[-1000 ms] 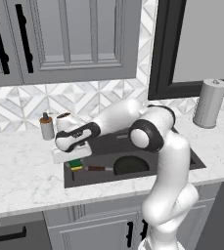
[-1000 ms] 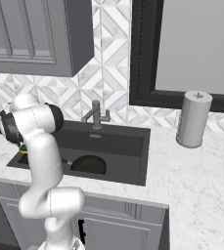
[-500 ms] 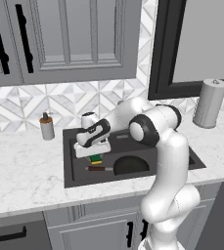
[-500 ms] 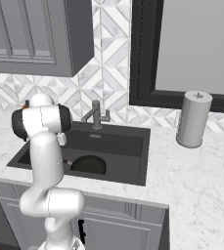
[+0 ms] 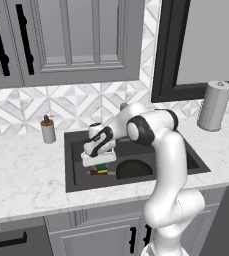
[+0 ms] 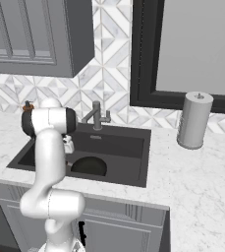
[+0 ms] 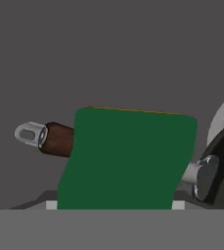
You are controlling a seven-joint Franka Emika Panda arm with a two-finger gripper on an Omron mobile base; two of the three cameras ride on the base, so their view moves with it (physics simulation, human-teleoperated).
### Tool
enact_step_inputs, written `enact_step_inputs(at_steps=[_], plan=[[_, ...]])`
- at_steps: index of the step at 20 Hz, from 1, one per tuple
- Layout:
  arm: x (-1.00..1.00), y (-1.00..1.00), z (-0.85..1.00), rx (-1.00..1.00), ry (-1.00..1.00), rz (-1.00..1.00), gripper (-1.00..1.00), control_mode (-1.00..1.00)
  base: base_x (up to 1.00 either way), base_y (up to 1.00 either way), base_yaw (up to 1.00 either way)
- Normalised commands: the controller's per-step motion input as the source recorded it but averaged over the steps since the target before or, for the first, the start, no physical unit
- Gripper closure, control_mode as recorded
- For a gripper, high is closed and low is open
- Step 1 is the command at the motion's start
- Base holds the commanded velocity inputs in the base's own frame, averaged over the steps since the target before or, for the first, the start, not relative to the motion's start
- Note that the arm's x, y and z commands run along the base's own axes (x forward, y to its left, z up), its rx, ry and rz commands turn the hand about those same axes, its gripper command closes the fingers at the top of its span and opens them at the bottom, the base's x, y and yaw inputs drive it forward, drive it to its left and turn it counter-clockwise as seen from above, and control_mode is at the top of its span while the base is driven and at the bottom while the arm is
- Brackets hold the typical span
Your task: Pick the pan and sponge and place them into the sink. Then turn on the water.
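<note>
Currently the tool (image 5: 99, 161) hangs low inside the sink (image 5: 73, 182), toward the basin's left end, well short of the faucet (image 6: 96, 116) at the rear rim.

Sponge (image 7: 125, 158): green face up in the hand view, lying across the pan handle (image 7: 59, 139), which pokes out from beneath it with its metal hanging loop showing. From the left base view the sponge (image 5: 101, 168) sits directly under the tool, at the sink floor or very close to it.

Pan (image 5: 134, 169): already in the sink, round black body right of the sponge and handle pointing toward the sink's left wall.

Tool state: cannot tell from these views whether the jaws are clamped on the sponge or parted around it; the fingertips show as light pads at both sides of the green face.

Judgement: pan step done, sponge step at or just past release, water not yet running, no stream at the faucet.

Risks from here:
- Sponge rests on the rounded handle, not flat on the sink floor; it may tip or slide off when let go, though it would stay in the sink.
- If the jaws are not fully clear, lifting could drag the sponge back out.
- A swing toward the faucet from this low could clip the sink's rear wall or the pan rim.
</note>
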Motion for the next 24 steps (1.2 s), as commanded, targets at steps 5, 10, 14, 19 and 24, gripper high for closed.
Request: enact_step_inputs(at_steps=[5, 10, 14, 19, 24], plan=[[0.25, 0.0, -0.36, 0.0, 0.0, 0.0, 1.0, -1.0, 0.0, 0.0, 0.0], [0.2, 0.0, -0.32, 0.0, 0.0, 0.0, 1.0, -1.0, 0.0, 0.0, 0.0], [0.29, 0.01, -0.09, 0.0, 0.05, 0.0, 1.0, -1.0, 0.0, 0.0, 0.0], [0.24, 0.0, -0.03, 0.0, 0.04, 0.0, 1.0, -1.0, 0.0, 0.0, 0.0], [0.0, 0.0, -0.02, 0.0, 0.01, 0.0, -1.0, -1.0, 0.0, 0.0, 0.0]])
